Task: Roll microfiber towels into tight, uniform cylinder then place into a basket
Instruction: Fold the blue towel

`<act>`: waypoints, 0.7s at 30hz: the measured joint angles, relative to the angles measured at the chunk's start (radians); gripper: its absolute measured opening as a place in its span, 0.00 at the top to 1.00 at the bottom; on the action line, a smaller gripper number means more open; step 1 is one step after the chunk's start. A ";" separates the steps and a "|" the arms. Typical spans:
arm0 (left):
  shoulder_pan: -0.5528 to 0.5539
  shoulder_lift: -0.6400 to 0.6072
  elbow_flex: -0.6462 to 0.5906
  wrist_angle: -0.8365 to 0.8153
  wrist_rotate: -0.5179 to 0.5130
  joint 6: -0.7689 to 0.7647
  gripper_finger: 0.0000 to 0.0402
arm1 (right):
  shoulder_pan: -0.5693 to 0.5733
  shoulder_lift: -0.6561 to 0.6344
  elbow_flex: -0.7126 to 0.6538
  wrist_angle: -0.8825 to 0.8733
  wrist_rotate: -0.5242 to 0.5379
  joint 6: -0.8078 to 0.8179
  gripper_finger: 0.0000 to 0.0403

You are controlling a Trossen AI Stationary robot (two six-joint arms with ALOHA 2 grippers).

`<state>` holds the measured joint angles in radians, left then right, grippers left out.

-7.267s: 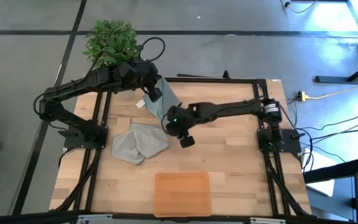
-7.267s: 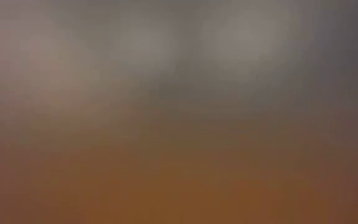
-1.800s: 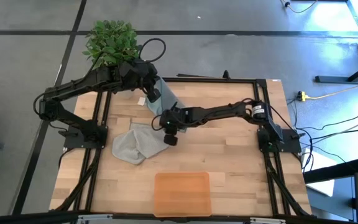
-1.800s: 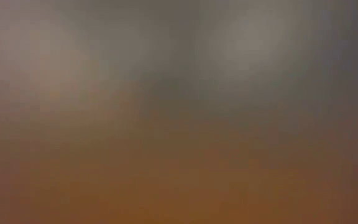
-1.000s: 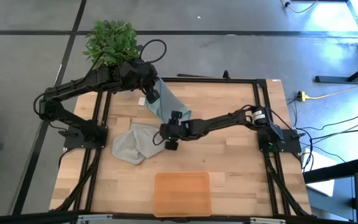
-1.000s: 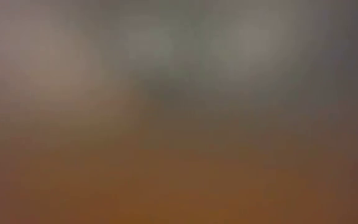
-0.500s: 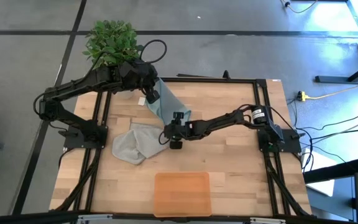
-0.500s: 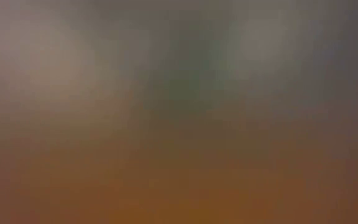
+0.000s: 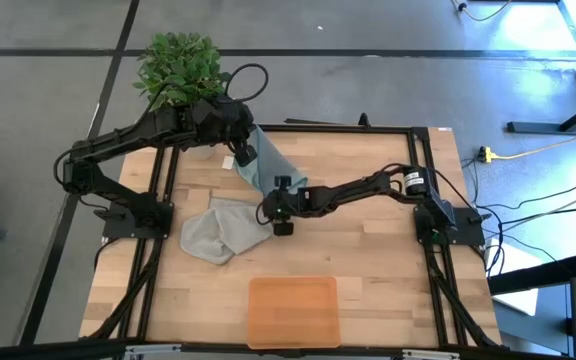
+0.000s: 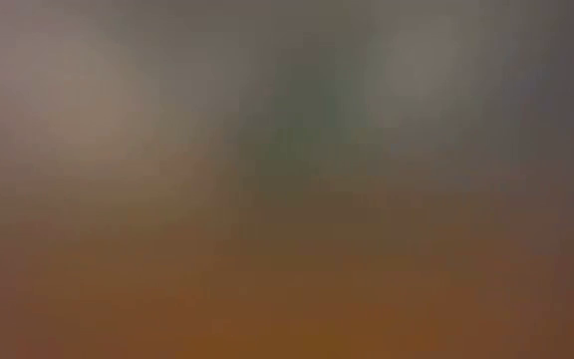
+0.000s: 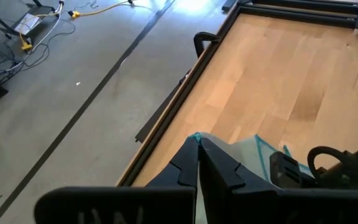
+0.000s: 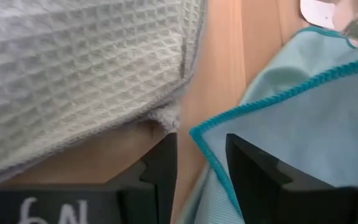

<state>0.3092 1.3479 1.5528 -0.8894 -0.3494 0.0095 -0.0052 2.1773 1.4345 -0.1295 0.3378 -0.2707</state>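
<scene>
The pale blue-teal towel [image 9: 266, 160] hangs stretched between the two arms, above the far half of the counter [image 9: 388, 260] relative to the basket [image 9: 293, 311]. The left end effector [image 9: 245, 150], raised near the potted plant [image 9: 176, 68], is clamped tight on the towel's upper corner; in its wrist view the two fingers [image 11: 219, 165] meet with teal fabric pinched between them. The right end effector [image 9: 280, 208] is low over the counter at the towel's lower corner, just beside the light grey towel [image 9: 223, 229]. Its jaws stand narrowly parted, and the teal-stitched edge [image 12: 219, 152] crosses the gap between them; whether they actually grip the fabric I cannot tell. The grey towel lies crumpled on the counter, between the plant and the basket, apart from the basket. The basket sits at the near edge of the counter, well apart from both end effectors. The low view is too blurred to read.
</scene>
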 joint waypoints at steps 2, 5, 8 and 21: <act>0.000 0.000 0.000 0.000 0.000 0.000 1.00 | -0.002 0.000 0.000 0.000 0.000 0.000 0.66; 0.000 0.000 0.000 0.000 0.000 -0.002 1.00 | -0.007 0.012 0.001 0.012 -0.001 0.002 0.66; 0.000 0.000 0.000 0.000 0.000 -0.002 1.00 | -0.008 0.032 0.000 0.035 -0.024 -0.002 0.66; 0.000 0.000 0.000 -0.010 0.000 -0.004 1.00 | -0.008 0.050 0.000 0.066 0.071 0.028 0.75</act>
<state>0.3092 1.3476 1.5528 -0.8997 -0.3496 0.0053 -0.0132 2.2272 1.4349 -0.0638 0.4091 -0.2430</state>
